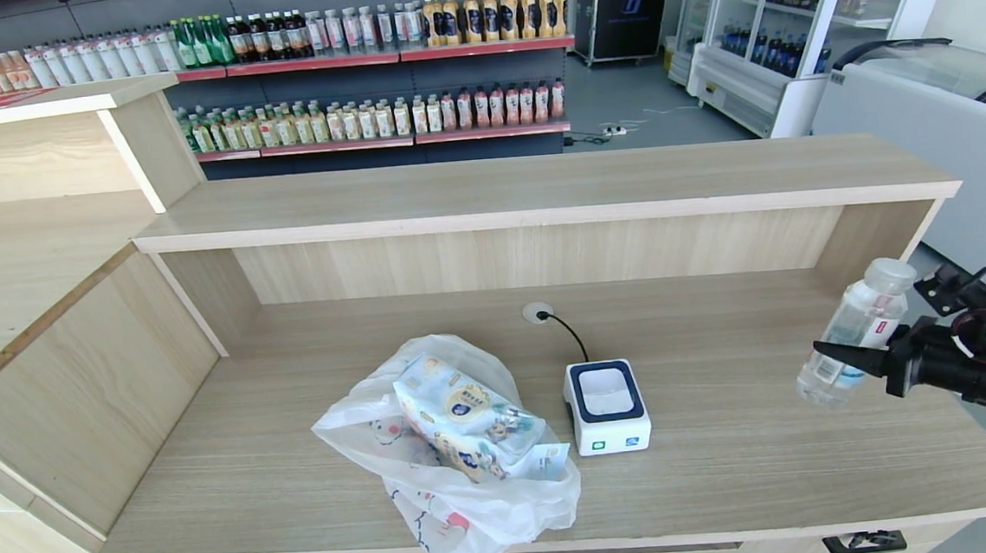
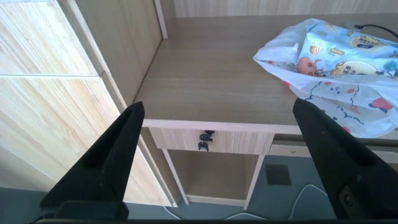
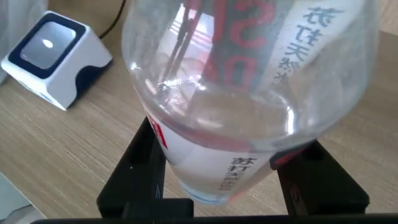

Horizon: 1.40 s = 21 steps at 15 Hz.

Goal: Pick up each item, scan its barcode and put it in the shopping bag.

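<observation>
My right gripper (image 1: 854, 357) is shut on a clear plastic water bottle (image 1: 853, 334) with a white cap, held tilted in the air above the counter's right end. Up close in the right wrist view the bottle (image 3: 249, 93) sits between the black fingers (image 3: 134, 171). The white and blue barcode scanner (image 1: 605, 406) stands mid-counter, to the left of the bottle, and appears again as the scanner (image 3: 53, 59). A white plastic shopping bag (image 1: 438, 480) lies left of it with a printed soft pack (image 1: 468, 421) inside. My left gripper (image 2: 217, 155) hangs open off the counter's front left corner.
The wooden counter (image 1: 730, 433) has a raised back ledge (image 1: 539, 191) and a side wall on the left. The scanner's black cable (image 1: 568, 332) runs to a hole in the counter. Drawer handles sit under the front edge. Shelves of bottles and fridges stand behind.
</observation>
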Motion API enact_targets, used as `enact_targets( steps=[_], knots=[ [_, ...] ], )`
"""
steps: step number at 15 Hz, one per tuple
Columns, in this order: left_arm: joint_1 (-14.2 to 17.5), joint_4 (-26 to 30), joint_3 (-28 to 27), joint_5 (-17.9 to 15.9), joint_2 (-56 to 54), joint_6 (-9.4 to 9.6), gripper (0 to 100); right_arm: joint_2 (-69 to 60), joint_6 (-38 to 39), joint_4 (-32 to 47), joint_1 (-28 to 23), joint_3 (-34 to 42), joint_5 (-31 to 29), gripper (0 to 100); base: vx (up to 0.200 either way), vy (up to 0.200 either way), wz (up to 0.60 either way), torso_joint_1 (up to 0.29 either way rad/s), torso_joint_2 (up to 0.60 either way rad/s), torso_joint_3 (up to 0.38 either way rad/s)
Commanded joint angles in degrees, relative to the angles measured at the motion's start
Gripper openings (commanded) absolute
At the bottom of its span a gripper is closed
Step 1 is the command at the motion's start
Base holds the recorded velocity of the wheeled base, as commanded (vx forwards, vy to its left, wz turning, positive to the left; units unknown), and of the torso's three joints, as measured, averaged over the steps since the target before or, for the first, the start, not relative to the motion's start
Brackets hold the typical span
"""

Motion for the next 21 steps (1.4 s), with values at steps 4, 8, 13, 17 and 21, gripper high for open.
enact_targets(
  steps=[4, 8, 13, 17, 21],
  knots=[
    [-0.03, 0.02, 0.00, 0.02, -0.02, 0.06, 100, -17.47, 17.59, -0.01, 1.74, -3.08, 17.36, 0, 0.000, 0.000, 0.00, 0.000, 0.00, 0.000],
    [0.06, 0.02, 0.00, 0.02, -0.02, -0.02, 100, -27.05, 26.82, -0.01, 5.87, -4.22, 25.98, 0, 0.000, 0.000, 0.00, 0.000, 0.00, 0.000],
    [0.06, 0.02, 0.00, 0.02, -0.02, -0.02, 100, -37.59, 41.59, -0.53, 17.65, -4.66, 25.71, 0, 0.000, 0.000, 0.00, 0.000, 0.00, 0.000],
    [0.06, 0.02, 0.00, 0.02, -0.02, -0.02, 100, -42.25, 46.42, -0.97, 26.44, -5.81, 25.27, 0, 0.000, 0.000, 0.00, 0.000, 0.00, 0.000],
    [-0.03, 0.02, 0.00, 0.02, -0.02, -0.02, 100, -42.16, 46.60, -2.29, 31.27, -5.37, 22.99, 0, 0.000, 0.000, 0.00, 0.000, 0.00, 0.000]
  ],
)
